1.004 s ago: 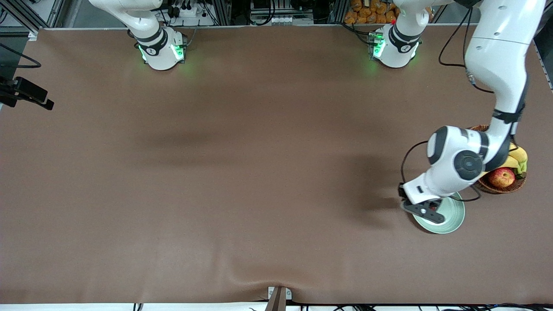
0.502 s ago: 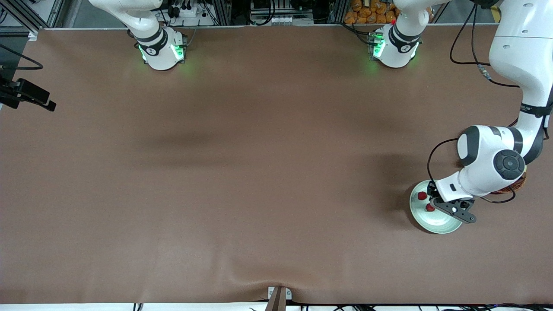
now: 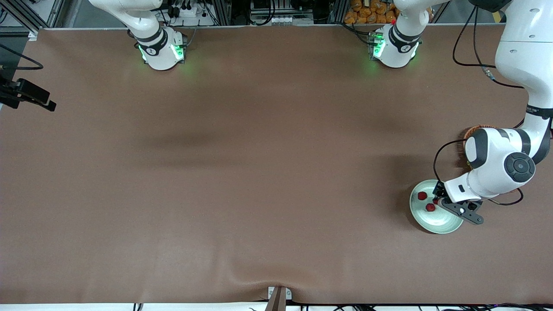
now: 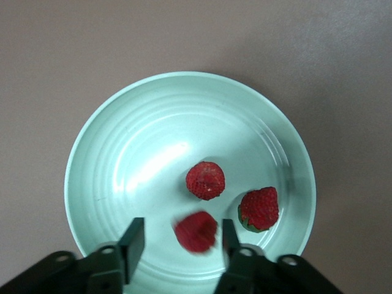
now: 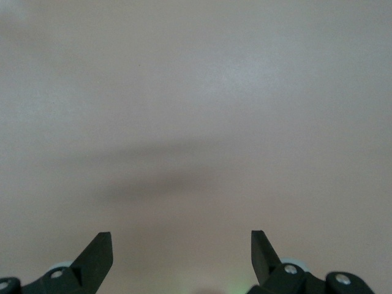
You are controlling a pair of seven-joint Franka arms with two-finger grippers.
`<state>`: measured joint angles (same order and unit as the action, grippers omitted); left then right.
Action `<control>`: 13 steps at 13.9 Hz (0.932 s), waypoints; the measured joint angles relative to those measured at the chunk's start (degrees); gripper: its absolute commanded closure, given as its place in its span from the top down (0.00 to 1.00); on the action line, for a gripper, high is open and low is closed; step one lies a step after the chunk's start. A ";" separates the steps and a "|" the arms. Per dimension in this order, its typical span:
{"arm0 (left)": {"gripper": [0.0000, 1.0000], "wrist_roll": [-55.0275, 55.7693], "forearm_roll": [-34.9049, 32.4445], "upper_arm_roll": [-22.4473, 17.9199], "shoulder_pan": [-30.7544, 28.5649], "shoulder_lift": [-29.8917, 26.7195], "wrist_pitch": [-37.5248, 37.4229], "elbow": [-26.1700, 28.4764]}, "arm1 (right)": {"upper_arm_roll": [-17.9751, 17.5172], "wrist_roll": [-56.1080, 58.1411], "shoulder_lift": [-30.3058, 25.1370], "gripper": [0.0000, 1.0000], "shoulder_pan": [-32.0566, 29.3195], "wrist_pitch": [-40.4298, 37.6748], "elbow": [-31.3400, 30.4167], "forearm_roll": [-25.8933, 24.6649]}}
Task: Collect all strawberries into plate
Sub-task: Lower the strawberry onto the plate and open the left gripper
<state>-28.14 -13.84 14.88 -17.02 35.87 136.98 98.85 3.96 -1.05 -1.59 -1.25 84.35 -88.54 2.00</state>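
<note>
Left arm is bent down from its elbow, wrist pointing straight down, left hand (image 4: 181, 242) hanging over the plate (image 3: 445, 224). Its fingers (image 4: 132, 240) are parted, with one blurry strawberry (image 4: 196, 231) between them, not gripped. Two more strawberries (image 4: 206, 180) sit in the plate just past the fingertips. Right hand (image 5: 182, 254) waits wide open over bare worktop (image 5: 196, 110).

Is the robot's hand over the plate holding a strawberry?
No. The left gripper is open over the plate; a blurred strawberry sits between its fingers without touching them. The right gripper holds nothing.
</note>
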 measured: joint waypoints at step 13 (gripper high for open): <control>1.00 -0.02 0.00 0.30 0.41 0.06 0.22 -7.00 | 0.00 0.00 0.14 1.00 0.00 -0.10 0.00 0.00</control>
<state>-28.16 -13.84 15.18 -16.61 35.93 137.20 91.85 3.96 -1.05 -1.44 -1.25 84.25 -88.54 2.00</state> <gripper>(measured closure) 0.000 0.000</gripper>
